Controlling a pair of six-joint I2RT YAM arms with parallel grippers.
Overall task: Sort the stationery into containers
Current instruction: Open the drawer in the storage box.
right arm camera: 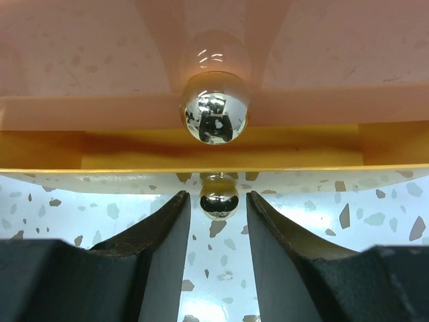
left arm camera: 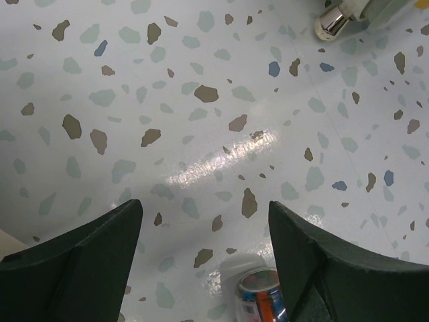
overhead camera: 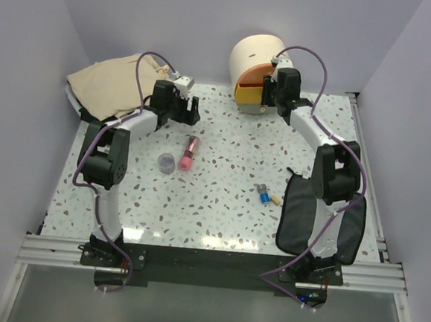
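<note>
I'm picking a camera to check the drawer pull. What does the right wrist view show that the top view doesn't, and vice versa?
Only the right wrist view: a shiny knob between the fingers of the right gripper, a narrow gap each side, and a second knob above it. Only the top view: the pink tube, grey pot, black pouch and left gripper. Both: the right gripper at the yellow drawer, on the speckled table.

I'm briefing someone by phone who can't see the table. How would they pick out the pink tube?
On the speckled table, look left of centre, just on the near side of the left gripper. Two small things lie there side by side. The pink tube is the long, slim one; the grey pot to its left is short and round.
</note>
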